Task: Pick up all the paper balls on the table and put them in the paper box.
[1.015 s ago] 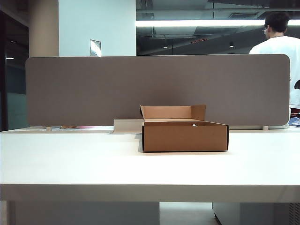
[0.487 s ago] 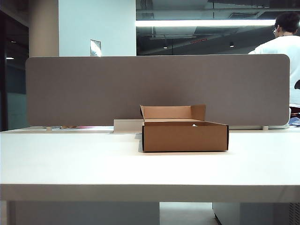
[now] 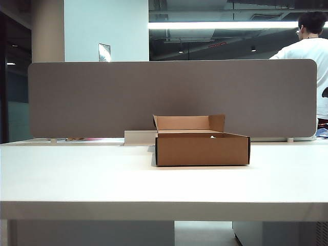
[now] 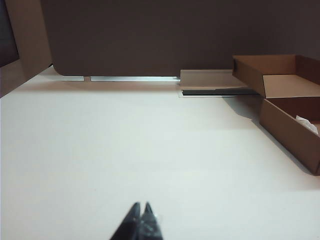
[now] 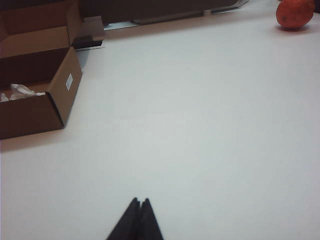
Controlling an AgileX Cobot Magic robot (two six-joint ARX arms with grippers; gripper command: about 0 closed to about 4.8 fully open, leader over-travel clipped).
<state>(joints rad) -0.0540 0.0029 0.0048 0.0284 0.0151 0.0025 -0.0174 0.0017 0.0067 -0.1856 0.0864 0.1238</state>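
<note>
The brown paper box (image 3: 202, 148) stands on the white table (image 3: 102, 179) near the divider, its back flap upright. White crumpled paper balls lie inside it: a bit (image 3: 212, 136) peeks over the rim in the exterior view, a wad (image 4: 306, 123) shows in the left wrist view, and wads (image 5: 22, 91) show in the right wrist view. No paper ball lies on the bare table. My left gripper (image 4: 141, 205) is shut and empty, well back from the box. My right gripper (image 5: 139, 201) is also shut and empty, over bare table. Neither arm appears in the exterior view.
A grey-brown divider panel (image 3: 169, 97) runs behind the box. A low white block (image 3: 139, 137) sits beside the box at the back. A reddish-orange fruit-like object (image 5: 295, 13) lies far off on the table in the right wrist view. A person (image 3: 307, 56) stands behind the divider.
Only the person behind the divider has shifted slightly to the right. The box and both grippers are unchanged.
</note>
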